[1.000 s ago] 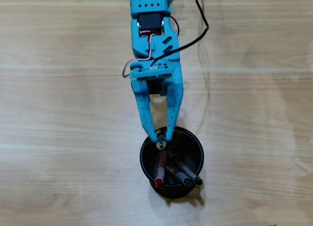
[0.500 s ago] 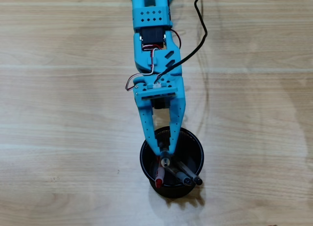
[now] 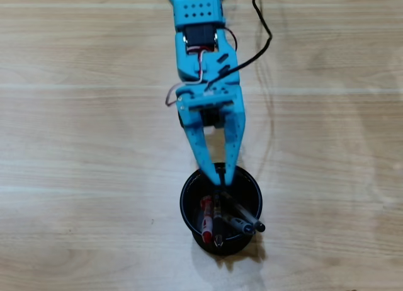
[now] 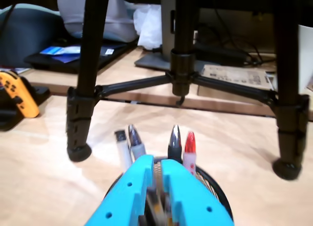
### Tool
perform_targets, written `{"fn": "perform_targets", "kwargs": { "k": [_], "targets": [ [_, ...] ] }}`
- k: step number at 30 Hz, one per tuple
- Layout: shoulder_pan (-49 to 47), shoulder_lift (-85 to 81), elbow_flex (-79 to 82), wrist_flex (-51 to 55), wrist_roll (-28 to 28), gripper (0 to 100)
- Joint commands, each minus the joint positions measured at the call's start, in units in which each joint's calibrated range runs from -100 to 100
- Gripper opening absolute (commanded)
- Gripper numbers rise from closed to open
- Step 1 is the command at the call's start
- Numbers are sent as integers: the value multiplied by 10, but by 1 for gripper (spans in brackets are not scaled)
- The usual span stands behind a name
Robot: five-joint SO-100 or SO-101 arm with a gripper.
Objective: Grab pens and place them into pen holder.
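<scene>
From overhead I see my tool with its two blue fingers converging to a narrow point over the back rim of the pen holder. In the wrist view the fingers stand almost together, only a thin slit between them, and something dark and brownish sits in that slit; I cannot tell whether it is a pen still pinched or part of the tool's own works. So whether it grips anything, I cannot say.

All four pens stand inside the holder, leaning toward its front wall. Overhead I make out the red-and-white pen, the black-and-silver pen, and two clear-bodied pens slanting right, their tips past the rim. In the wrist view the four tips poke up just beyond the fingers, but the barrels are hidden behind the tool.

The holder is a round black cup, its mesh wall barely readable in either view. The bench is pale wood-grain laminate. Black tripod legs stand on it behind the holder, somewhat blurred.
</scene>
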Motion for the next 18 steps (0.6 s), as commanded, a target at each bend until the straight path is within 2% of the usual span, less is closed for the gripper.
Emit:
{"fn": "perform_targets", "kwargs": {
  "k": [1,8,11,18],
  "targets": [
    [1,-164,138,-11,18,2],
    [13,-419,365,-11,101,2],
    [16,-575,515,-10,159,2],
    [24,-775,721,-10,257,2]
  ]
}}
